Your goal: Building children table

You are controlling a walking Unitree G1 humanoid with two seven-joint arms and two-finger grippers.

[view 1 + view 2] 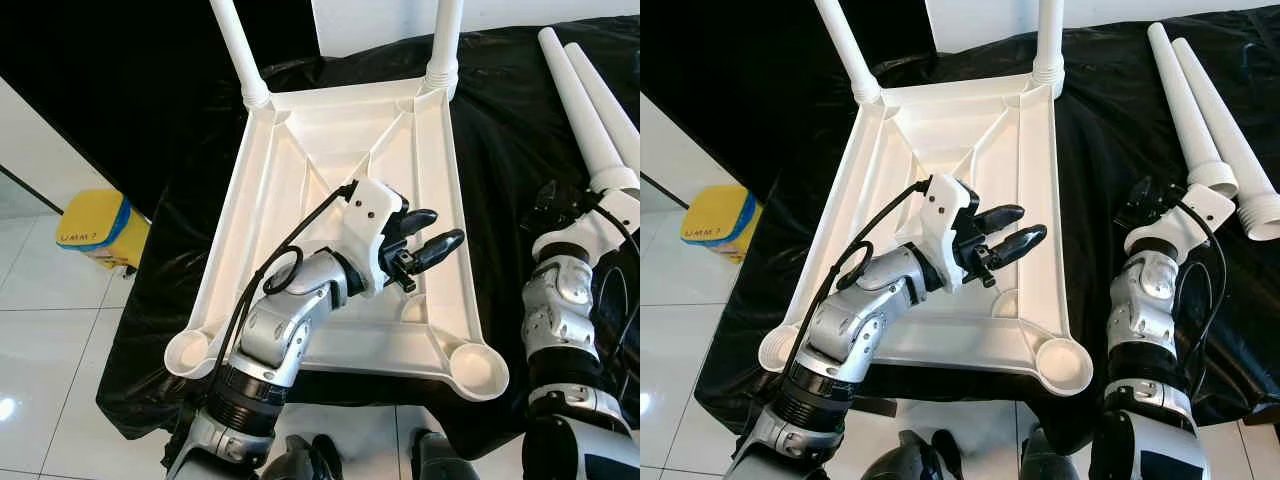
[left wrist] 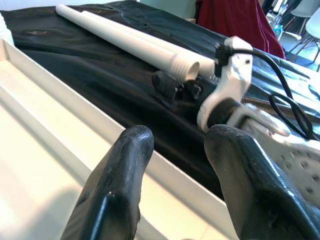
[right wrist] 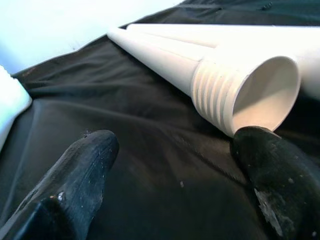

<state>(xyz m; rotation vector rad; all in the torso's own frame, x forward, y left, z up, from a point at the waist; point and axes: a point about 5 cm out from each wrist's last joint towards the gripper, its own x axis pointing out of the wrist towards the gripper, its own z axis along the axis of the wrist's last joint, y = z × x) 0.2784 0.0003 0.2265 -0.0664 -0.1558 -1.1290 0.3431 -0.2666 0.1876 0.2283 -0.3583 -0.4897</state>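
A white plastic table top (image 1: 300, 170) lies upside down on a black sheet (image 1: 500, 120). Two white legs (image 1: 238, 50) (image 1: 445, 40) stand screwed into its far corners. The two near corner sockets (image 1: 478, 368) (image 1: 190, 352) are bare. Two loose white legs (image 1: 1185, 100) (image 1: 1230, 130) lie side by side on the sheet to the right. My left gripper (image 1: 445, 227) hovers open over the table's underside near its right wall, holding nothing. My right gripper (image 1: 1143, 195) is open just short of the nearer loose leg's threaded end (image 3: 240, 85).
A yellow and blue bin (image 1: 95, 228) stands on the white tiled floor to the left. The black sheet hangs over the near edge below the table top. Something dark red (image 2: 240, 17) and chairs are beyond the sheet's right side.
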